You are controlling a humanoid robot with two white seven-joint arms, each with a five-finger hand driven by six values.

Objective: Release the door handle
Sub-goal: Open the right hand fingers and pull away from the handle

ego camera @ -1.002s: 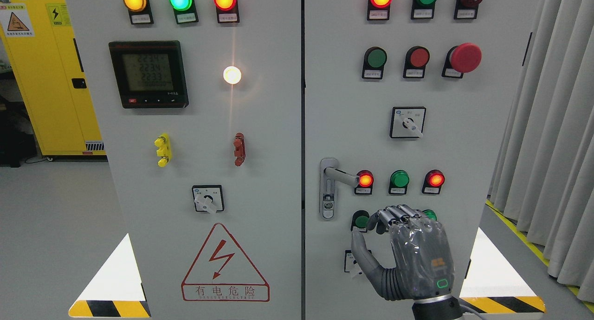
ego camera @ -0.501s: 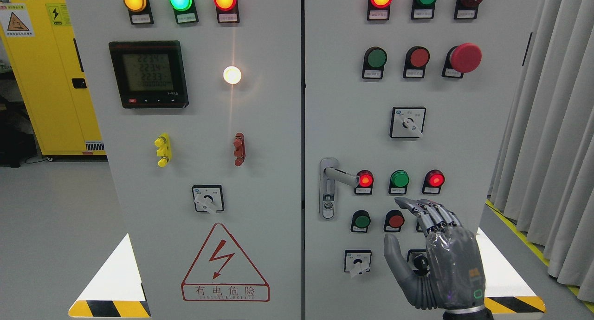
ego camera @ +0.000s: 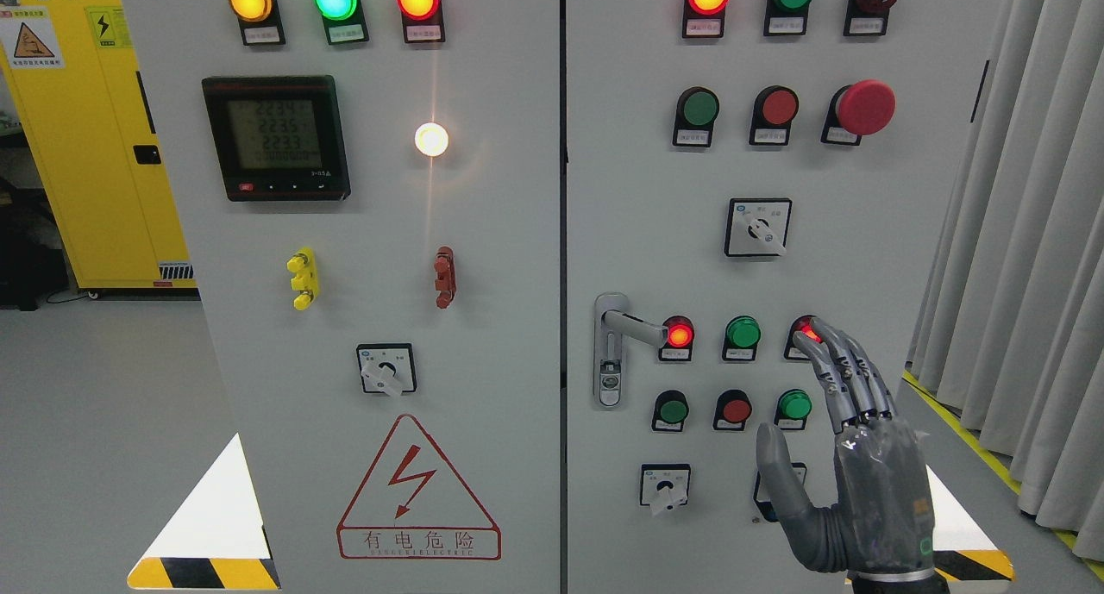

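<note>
A grey electrical cabinet [ego camera: 483, 232] with two doors fills the view; behind it at the left stands a yellow cabinet [ego camera: 86, 146], and a grey curtain [ego camera: 1018, 232] hangs at the right. The right door [ego camera: 914, 197] carries rows of lamps, push buttons and rotary selector switches. At that door's left edge, about mid-height, sits the door handle [ego camera: 623, 335]: a slim metal backplate with a keyhole low down and a short lever jutting right, its tip just beside a lit red indicator lamp [ego camera: 680, 334].

The lever looks rigid, smooth metal, likely slick and stiff to turn; the firmest hold would be a wrap around its outer end.

The right hand [ego camera: 849, 456] rises from the lower right, well apart from the handle, fingers [ego camera: 841, 365] extended and close together, thumb spread, grasping nothing. Its fingertips overlap another red lamp [ego camera: 804, 327]. The release looks complete.
</note>
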